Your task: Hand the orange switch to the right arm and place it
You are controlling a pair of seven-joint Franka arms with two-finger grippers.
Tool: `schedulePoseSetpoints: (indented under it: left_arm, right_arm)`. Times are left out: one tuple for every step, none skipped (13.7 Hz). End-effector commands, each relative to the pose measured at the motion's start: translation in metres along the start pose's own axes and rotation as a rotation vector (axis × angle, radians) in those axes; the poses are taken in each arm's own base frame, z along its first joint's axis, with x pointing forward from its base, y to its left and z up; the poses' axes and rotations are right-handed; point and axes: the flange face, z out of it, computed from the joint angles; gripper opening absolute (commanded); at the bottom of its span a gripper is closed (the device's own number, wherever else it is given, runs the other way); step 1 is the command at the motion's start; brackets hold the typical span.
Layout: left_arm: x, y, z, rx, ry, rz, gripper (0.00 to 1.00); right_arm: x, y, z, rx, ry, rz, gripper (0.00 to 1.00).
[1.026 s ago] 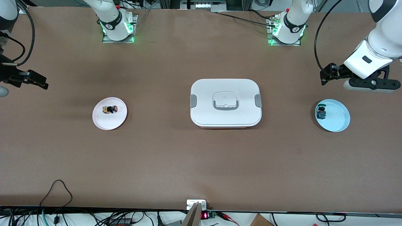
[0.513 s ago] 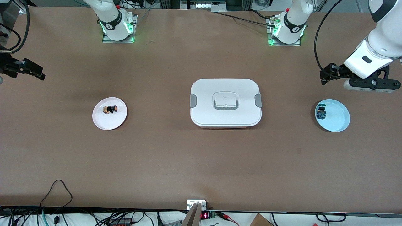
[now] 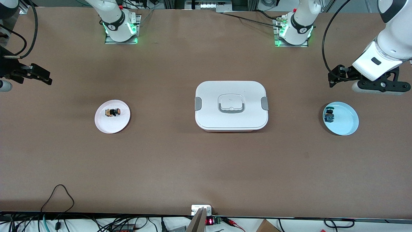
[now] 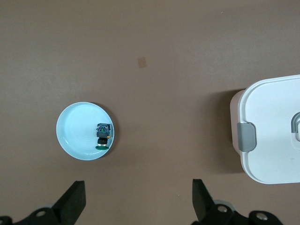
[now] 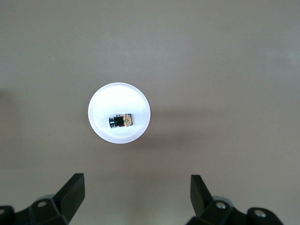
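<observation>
The orange switch (image 3: 113, 112) lies on its side on a small white plate (image 3: 111, 126) toward the right arm's end of the table. It also shows in the right wrist view (image 5: 120, 121) on that plate (image 5: 119, 98). My right gripper (image 3: 43, 77) hangs open and empty over bare table beside the plate, well apart from it; its open jaws (image 5: 136, 180) show in the right wrist view. My left gripper (image 3: 334, 78) is open and empty over the table by the light blue plate (image 3: 347, 122); its jaws (image 4: 138, 187) stand wide apart.
A green-blue-topped switch (image 3: 329, 115) lies on the light blue plate, also in the left wrist view (image 4: 102, 135) on the plate (image 4: 75, 136). A closed white lidded box (image 3: 231, 120) stands mid-table, and shows in the left wrist view (image 4: 272, 108). Cables run along the front edge.
My right gripper has shifted a little over the right arm's end of the table, away from the white plate and then back toward it. The left arm and both switches have not moved.
</observation>
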Motion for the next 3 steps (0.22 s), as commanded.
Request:
schedulePoseSetpoints:
  left_arm:
    - [0.0012, 0.0020, -0.0052, -0.019, -0.004, -0.008, 1.00]
    - [0.0012, 0.0012, -0.0051, -0.019, -0.005, -0.009, 1.00]
    - [0.0012, 0.0012, -0.0051, -0.019, -0.005, -0.009, 1.00]
  right_arm:
    - [-0.0040, -0.0020, -0.0108, 0.011, 0.003, 0.001, 1.00]
    - [-0.0046, -0.0019, -0.0115, 0.011, 0.003, -0.005, 1.00]
    - [-0.0048, -0.0012, -0.0113, 0.012, 0.002, -0.010, 1.00]
